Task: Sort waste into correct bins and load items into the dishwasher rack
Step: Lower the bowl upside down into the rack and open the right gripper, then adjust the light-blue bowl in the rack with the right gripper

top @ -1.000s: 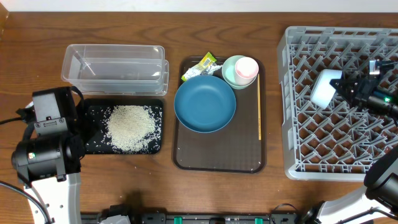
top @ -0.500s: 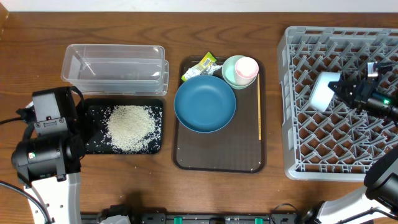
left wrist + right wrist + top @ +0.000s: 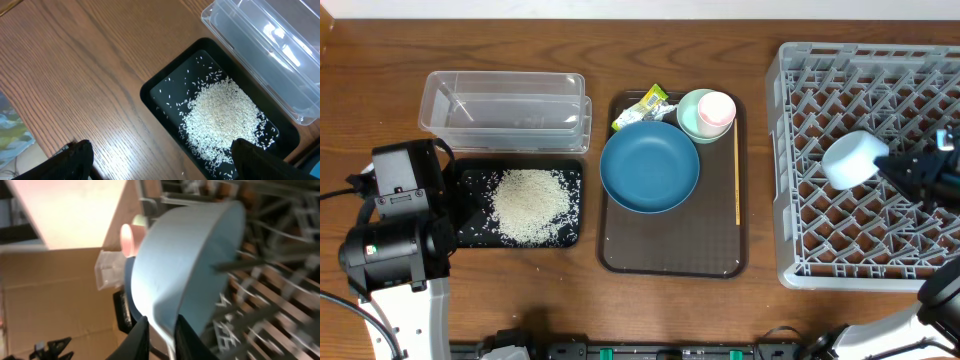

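Right gripper (image 3: 161, 330) is pinched shut on the rim of the light-blue bowl (image 3: 853, 158), holding it tipped on its side over the left edge of the dishwasher rack (image 3: 800, 60). The tilt looks meant to lay the bowl upside down on the grid rather than slot it edge-on between pegs. One peg crosses in front of it in the wrist view, and whether the bowl already rests on the grid cannot be told.

Left gripper (image 3: 165, 162) hangs with its fingers spread wide and nothing between them, above the black tray (image 3: 470, 180) near the table's left edge, where the rice (image 3: 530, 205) lies heaped. The clear tub (image 3: 505, 110) sits just behind it, toward the far edge.

Mid-table, the brown tray (image 3: 620, 255) holds what remains — the dark-blue plate (image 3: 650, 167), the mint-green bowl (image 3: 693, 118) with the pink cup (image 3: 717, 108) in it, the wrapper (image 3: 642, 107) at the far left corner and the chopstick (image 3: 737, 175) along the right side. Nothing blocks the rack; its pegs are the only likely snag.
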Robot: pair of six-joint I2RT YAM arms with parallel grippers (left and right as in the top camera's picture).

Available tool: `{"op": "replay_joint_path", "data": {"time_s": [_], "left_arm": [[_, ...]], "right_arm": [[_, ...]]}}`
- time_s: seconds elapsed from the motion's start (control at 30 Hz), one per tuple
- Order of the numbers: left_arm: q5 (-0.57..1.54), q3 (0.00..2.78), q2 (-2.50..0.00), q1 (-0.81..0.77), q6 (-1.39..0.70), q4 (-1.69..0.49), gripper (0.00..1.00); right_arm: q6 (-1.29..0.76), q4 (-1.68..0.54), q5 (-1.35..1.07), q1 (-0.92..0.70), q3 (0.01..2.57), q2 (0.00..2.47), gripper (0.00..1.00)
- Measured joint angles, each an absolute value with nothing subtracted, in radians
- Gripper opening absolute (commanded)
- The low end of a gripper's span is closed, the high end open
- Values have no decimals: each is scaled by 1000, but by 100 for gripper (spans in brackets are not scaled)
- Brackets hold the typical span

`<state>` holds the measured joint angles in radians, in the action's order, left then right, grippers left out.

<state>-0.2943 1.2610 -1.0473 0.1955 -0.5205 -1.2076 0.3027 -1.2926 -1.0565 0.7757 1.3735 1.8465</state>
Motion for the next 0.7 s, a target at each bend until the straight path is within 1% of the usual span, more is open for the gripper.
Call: {"op": "replay_joint_path", "data": {"time_s": [0.23, 0.53, 0.6, 0.67, 0.7], "left_arm": [[-294, 1261, -1047, 196, -520, -1208, 90], [-295, 1261, -1047, 196, -520, -1207, 90], [-294, 1261, -1047, 196, -520, -1207, 91], [-294, 1261, -1047, 196, -520, -1208, 90], [-294, 1261, -1047, 196, -520, -1208, 90]], "right_arm": [[288, -1327, -972, 831, 1373, 1774, 25], [200, -1317, -832, 848, 1374, 1501, 32], [184, -1306, -819, 848, 1374, 1454, 25], [164, -1271, -807, 846, 1374, 1418, 6], [138, -1242, -796, 841, 1374, 1404, 1]]}}
